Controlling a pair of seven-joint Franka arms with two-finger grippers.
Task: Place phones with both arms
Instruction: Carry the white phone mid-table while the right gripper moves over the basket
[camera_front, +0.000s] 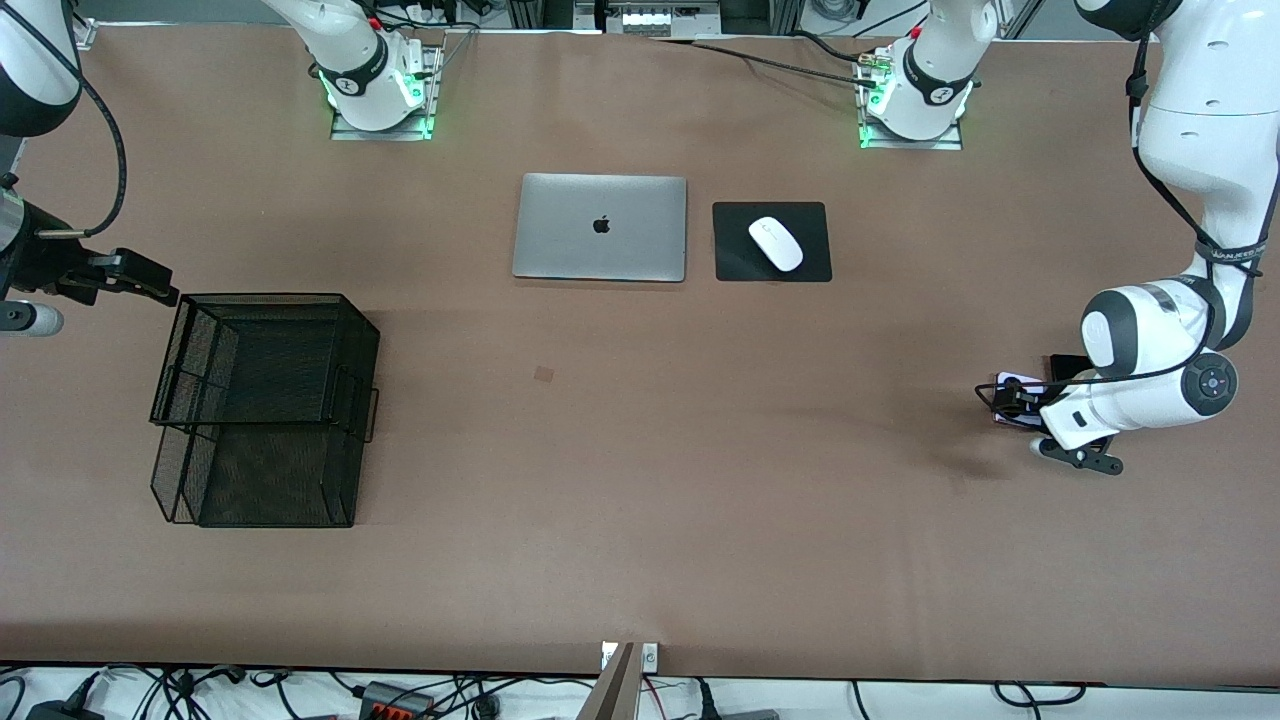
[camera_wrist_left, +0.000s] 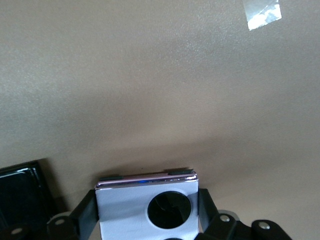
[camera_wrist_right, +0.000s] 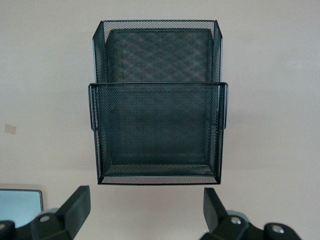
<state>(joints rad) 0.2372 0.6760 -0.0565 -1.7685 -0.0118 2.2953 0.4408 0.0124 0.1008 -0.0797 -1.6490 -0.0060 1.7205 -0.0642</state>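
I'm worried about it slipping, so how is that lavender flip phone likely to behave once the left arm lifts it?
The lavender flip phone looks stiff and folded flat, so it probably won't flex. Its glossy face suggests it could slide. The left gripper has its jaws against two opposite edges, so it may pivot if held loosely.

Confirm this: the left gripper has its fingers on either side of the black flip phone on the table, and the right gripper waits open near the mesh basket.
One thing is wrong: the phone. The left wrist view shows the left gripper around the lavender flip phone, with a black phone lying untouched beside it. The rest holds: the right gripper waits open near the mesh basket.
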